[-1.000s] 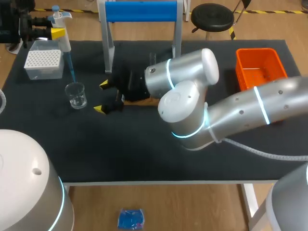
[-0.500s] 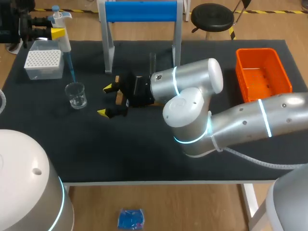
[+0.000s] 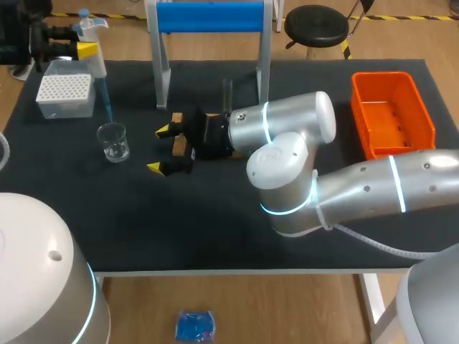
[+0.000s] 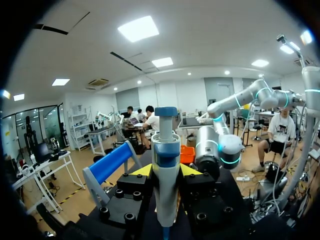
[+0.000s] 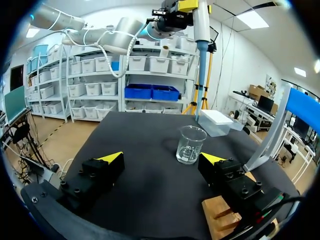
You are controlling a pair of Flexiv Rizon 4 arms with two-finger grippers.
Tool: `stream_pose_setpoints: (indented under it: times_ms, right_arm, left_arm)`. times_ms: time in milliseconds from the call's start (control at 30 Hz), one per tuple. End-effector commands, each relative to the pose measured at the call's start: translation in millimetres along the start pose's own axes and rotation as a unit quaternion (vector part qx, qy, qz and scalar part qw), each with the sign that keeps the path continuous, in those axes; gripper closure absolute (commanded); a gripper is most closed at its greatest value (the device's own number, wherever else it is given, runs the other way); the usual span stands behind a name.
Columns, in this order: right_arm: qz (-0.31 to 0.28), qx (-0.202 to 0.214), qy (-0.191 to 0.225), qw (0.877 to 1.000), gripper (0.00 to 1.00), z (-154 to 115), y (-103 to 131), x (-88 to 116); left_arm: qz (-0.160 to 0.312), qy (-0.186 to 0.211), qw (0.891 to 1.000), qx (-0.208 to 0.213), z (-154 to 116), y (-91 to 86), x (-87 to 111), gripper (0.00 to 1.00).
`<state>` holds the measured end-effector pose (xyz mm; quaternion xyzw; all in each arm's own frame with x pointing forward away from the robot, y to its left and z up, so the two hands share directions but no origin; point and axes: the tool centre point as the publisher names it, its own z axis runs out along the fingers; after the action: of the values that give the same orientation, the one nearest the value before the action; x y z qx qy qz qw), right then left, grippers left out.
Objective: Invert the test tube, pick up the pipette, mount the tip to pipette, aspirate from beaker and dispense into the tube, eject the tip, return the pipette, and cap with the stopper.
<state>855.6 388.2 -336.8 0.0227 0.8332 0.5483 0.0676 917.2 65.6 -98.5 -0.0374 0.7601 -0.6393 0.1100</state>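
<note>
My left gripper [image 4: 165, 172] is shut on the white and blue pipette [image 4: 165, 165], held upright at the table's far left [image 3: 91, 44]. The pipette's blue tip [image 3: 107, 107] points down just above and behind the glass beaker [image 3: 115, 141]. My right gripper [image 3: 159, 149] stands open to the right of the beaker with nothing between its fingers. In the right wrist view the beaker [image 5: 191, 145] stands ahead of this gripper [image 5: 162, 157], with the pipette [image 5: 201, 30] above it. A clear test tube [image 3: 226, 93] stands upright by the blue stand, behind my right wrist.
A white tip box [image 3: 64, 93] sits at the far left behind the beaker. The blue stand [image 3: 208, 18] rises at the back middle and an orange bin [image 3: 391, 111] lies at the right. A wooden block [image 3: 188, 132] sits under my right gripper's body.
My right arm has drawn back a little to the right, away from the beaker, still open. The left arm and the pipette have kept still.
</note>
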Motion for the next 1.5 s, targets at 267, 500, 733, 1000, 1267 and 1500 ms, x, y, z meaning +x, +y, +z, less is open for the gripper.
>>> stream_pose_setpoints:
  times_ms: [267, 500, 733, 1000, 1267, 1500]
  right_arm:
    - [0.000, -0.004, 0.000, 1.000, 0.00, 1, -2, 0]
    - [0.000, -0.004, 0.000, 1.000, 0.00, 1, -2, 0]
    - [0.000, -0.004, 0.000, 1.000, 0.00, 1, -2, 0]
    - [0.000, -0.004, 0.000, 1.000, 0.00, 1, -2, 0]
    - [0.000, -0.004, 0.000, 1.000, 0.00, 1, -2, 0]
    - [0.000, -0.004, 0.000, 1.000, 0.00, 1, -2, 0]
  left_arm:
    - [-0.008, -0.008, 1.000, 0.006, -1, 20.7, -5.1, 1.00]
    - [-0.010, -0.021, 1.000, 0.010, -7, 34.5, -12.3, 1.00]
    - [-0.018, -0.026, 0.999, 0.005, -9, 39.3, -13.5, 1.00]
    - [-0.018, -0.026, 0.999, 0.005, -9, 39.3, -13.5, 1.00]
    - [-0.018, -0.026, 0.999, 0.005, -9, 39.3, -13.5, 1.00]
    - [-0.012, -0.023, 1.000, 0.013, -4, 41.6, -11.1, 1.00]
